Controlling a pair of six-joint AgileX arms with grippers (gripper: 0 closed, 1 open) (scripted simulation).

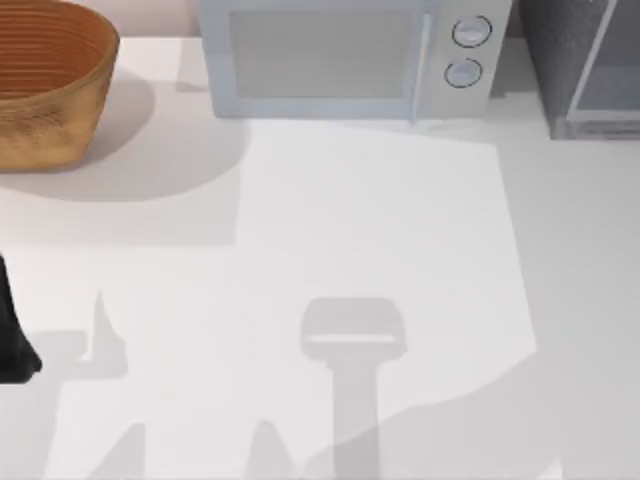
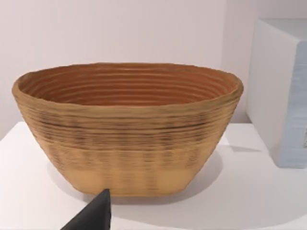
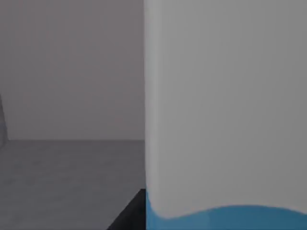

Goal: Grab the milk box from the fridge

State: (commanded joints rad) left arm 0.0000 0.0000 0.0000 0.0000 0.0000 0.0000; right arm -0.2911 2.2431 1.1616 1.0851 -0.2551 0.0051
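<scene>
Looming large in the right wrist view, the white-topped, light-blue-sided milk box (image 3: 225, 105) stands on a grey floor with grey walls behind, which I judge to be the inside of the dark grey speckled fridge (image 1: 560, 60), right of the white two-knob microwave (image 1: 340, 55). So the reach looks nearly done; gripping and withdrawing remain. Whether either pincer is apart or together, I cannot tell. Left of the microwave, the woven brown basket (image 2: 127, 124) holds nothing.
</scene>
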